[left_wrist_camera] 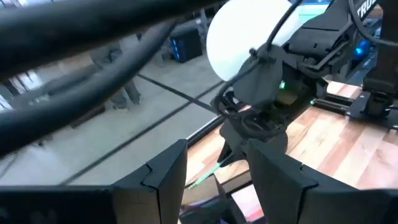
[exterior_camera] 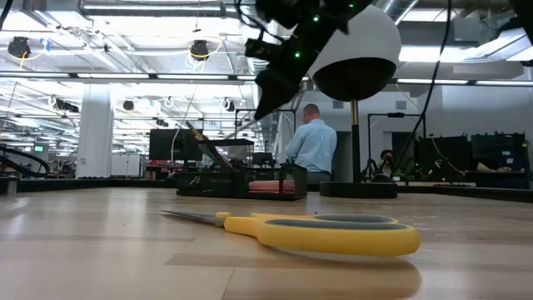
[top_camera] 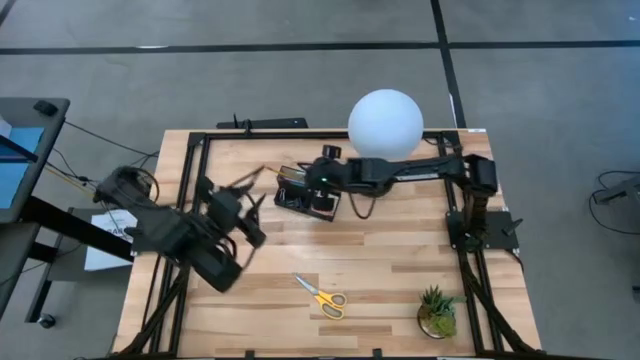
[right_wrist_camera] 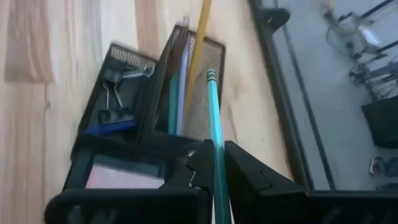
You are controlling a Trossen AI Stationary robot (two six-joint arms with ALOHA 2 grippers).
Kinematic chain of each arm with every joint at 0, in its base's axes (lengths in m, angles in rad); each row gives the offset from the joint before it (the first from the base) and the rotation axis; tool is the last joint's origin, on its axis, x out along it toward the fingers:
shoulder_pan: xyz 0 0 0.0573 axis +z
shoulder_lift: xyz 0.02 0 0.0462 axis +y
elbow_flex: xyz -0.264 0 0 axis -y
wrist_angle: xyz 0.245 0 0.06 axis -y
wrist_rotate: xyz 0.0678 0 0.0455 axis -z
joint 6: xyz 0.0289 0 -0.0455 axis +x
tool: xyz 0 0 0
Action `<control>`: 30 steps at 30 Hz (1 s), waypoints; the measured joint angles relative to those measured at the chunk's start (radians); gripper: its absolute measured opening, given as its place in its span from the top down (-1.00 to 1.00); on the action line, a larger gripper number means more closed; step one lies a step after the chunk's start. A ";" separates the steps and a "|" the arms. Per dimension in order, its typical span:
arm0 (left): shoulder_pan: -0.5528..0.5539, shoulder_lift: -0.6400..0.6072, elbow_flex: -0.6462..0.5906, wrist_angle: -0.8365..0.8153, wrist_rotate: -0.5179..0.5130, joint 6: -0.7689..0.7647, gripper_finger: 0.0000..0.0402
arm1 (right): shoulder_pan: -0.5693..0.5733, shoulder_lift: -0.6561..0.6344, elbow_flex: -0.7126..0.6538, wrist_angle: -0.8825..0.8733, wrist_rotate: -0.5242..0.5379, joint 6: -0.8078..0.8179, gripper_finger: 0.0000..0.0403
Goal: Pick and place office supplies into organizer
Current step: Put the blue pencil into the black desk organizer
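Observation:
The black mesh organizer (top_camera: 308,195) (exterior_camera: 241,179) (right_wrist_camera: 124,93) stands on the table near the far edge. Its pen cup holds a yellow pencil (right_wrist_camera: 198,50) and other pens. Its trays hold black clips (right_wrist_camera: 115,93), a blue eraser (right_wrist_camera: 109,129) and a pink pad (right_wrist_camera: 118,177). My right gripper (top_camera: 325,180) (right_wrist_camera: 217,158) hovers over the organizer, shut on a teal pencil (right_wrist_camera: 213,118). My left gripper (top_camera: 255,215) (left_wrist_camera: 214,152) is open and empty, left of the organizer and facing it. Yellow-handled scissors (top_camera: 322,295) (exterior_camera: 325,235) lie flat near the table's near edge. My right gripper pinches the teal pencil's shaft (right_wrist_camera: 216,146) between its two fingers, and the pencil runs forward roughly along them. The ferrule end (right_wrist_camera: 211,76) sticks out past the fingertips, over the pen cup's mesh wall. The pencil is off the table; whether it touches the cup I cannot tell.
A white globe lamp (top_camera: 385,122) (exterior_camera: 358,50) stands to the right of the organizer, beside my right arm. A small green potted plant (top_camera: 438,312) sits at the near right corner. Black frame rails (top_camera: 200,150) run along the table's edges. A person (exterior_camera: 315,146) stands in the room beyond.

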 joint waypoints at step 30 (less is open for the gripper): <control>-0.014 -0.126 0.000 0.000 0.126 0.242 0.18 | -0.043 0.479 0.837 -0.749 -0.079 -0.128 0.75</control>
